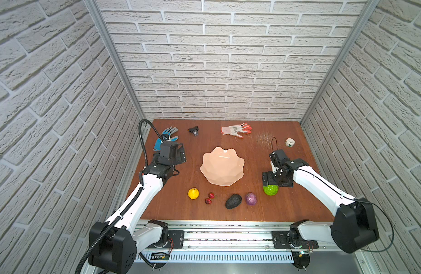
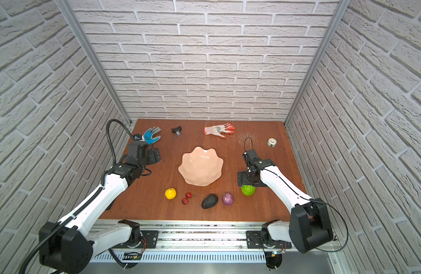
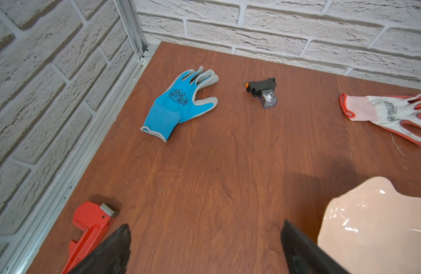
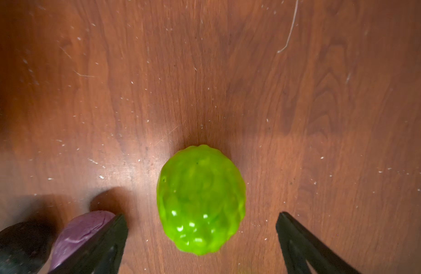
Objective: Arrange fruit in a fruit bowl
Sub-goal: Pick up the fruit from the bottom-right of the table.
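The pale peach fruit bowl (image 1: 222, 166) (image 2: 200, 166) stands empty mid-table. In front of it the fruit lies in a row: yellow one (image 1: 193, 193), two red cherries (image 1: 209, 198), dark avocado (image 1: 233, 201), purple one (image 1: 251, 198) and bumpy green ball (image 1: 270, 189). My right gripper (image 1: 270, 181) points down over the green ball (image 4: 201, 199), open, its fingers either side of the ball and apart from it; the purple fruit (image 4: 81, 232) lies just outside one finger. My left gripper (image 3: 204, 224) is open and empty over bare wood left of the bowl (image 3: 375, 225).
A blue glove (image 3: 181, 102) and a small black gadget (image 3: 263, 91) lie at the back left, a red-and-white glove (image 1: 236, 130) at the back middle, a white tape roll (image 1: 290, 142) at the back right. A red pipe wrench (image 3: 91, 227) lies by the left wall.
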